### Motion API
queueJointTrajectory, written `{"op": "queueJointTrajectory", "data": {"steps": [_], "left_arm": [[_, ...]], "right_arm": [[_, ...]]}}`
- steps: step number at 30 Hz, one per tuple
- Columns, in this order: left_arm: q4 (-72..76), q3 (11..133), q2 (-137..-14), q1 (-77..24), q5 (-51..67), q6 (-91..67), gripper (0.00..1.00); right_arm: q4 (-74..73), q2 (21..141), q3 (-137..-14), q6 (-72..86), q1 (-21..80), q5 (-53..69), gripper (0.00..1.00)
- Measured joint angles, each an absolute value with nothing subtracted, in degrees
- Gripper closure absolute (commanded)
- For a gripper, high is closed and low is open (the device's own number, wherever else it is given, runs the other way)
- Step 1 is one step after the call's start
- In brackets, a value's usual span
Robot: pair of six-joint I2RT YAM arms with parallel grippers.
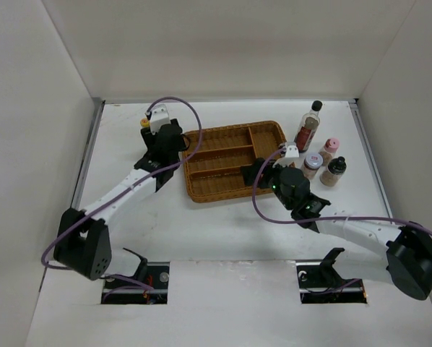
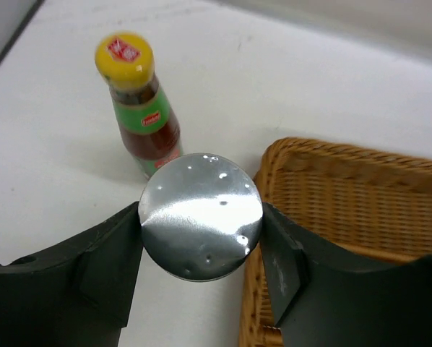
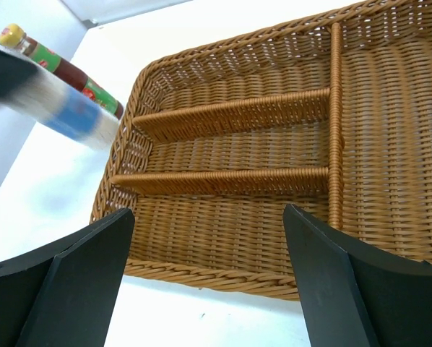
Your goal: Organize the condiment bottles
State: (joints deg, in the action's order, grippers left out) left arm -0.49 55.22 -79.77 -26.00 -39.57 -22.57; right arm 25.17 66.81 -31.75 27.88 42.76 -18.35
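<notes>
White walled tabletop point(image 1: 223, 238). Left gripper point(image 2: 201, 220) clamped on silver-lidded jar point(image 2: 200, 199) just left of brown wicker divided tray point(image 1: 223, 194); yellow-capped red sauce bottle point(image 2: 142, 108) stands behind it. Right gripper point(image 3: 209, 213) jaws apart, empty, over tray. Black-capped dark-red bottle point(image 1: 308, 130), pink-capped bottle point(image 1: 329, 150), white-lidded jar point(image 1: 312, 167), brown shaker point(image 1: 334, 172) grouped right of tray.
</notes>
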Motion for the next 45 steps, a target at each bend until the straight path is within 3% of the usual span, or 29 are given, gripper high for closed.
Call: {"op": "queueJointTrajectory", "data": {"steps": [7, 21, 25, 37, 45], "left_arm": [[3.66, 62.06, -76.51, -32.32, -41.23, -19.35, 0.6], [6.15, 68.34, -95.7, -33.1, -36.32, -18.37, 0.59], [6.48, 68.4, -97.47, -33.04, -35.68, -18.37, 0.5], [8.43, 68.4, -101.45, -32.64, -35.81, -18.41, 0.12], [7.25, 68.31, -90.76, -31.29, -36.36, -18.37, 0.13]], "right_arm": [[25.71, 66.83, -31.62, 27.88, 41.98, -18.39, 0.1], [26.35, 66.41, -30.0, 27.9, 41.56, -18.39, 0.09], [26.61, 66.41, -30.0, 27.9, 41.56, -18.39, 0.09], [26.68, 65.25, -30.0, 27.9, 41.56, -18.39, 0.09], [27.09, 64.97, -30.0, 27.9, 41.32, -18.39, 0.08]]}}
